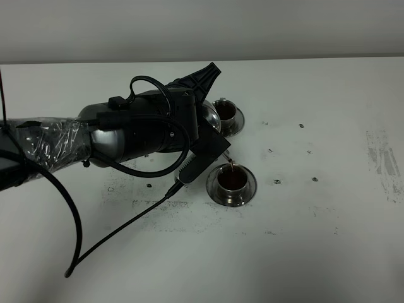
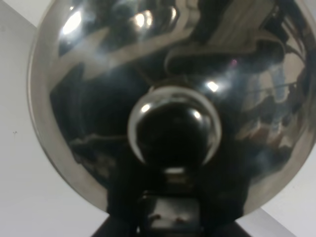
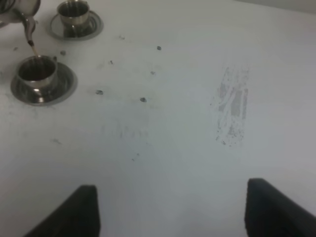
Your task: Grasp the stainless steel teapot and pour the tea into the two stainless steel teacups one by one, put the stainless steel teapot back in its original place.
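Observation:
My left gripper (image 1: pixel 213 108) is shut on the stainless steel teapot (image 1: pixel 212 121) and holds it tilted, mostly hidden under the arm. Its spout (image 1: pixel 228 161) sends a thin stream of tea into the near teacup (image 1: pixel 232 182), which stands on its saucer and holds dark tea. The far teacup (image 1: pixel 227 112) on its saucer also holds dark tea. The left wrist view is filled by the teapot's lid and knob (image 2: pixel 174 126). The right wrist view shows the spout (image 3: pixel 27 22), the near teacup (image 3: pixel 37 74) and the far teacup (image 3: pixel 74 12). My right gripper (image 3: pixel 180 210) is open and empty. The teapot's own saucer is hidden.
The white table (image 1: pixel 315 221) bears small dark specks (image 1: pixel 276 182) and a grey scuffed patch (image 1: pixel 382 161) on the right. A black cable (image 1: pixel 120 230) trails from the left arm over the table's front left.

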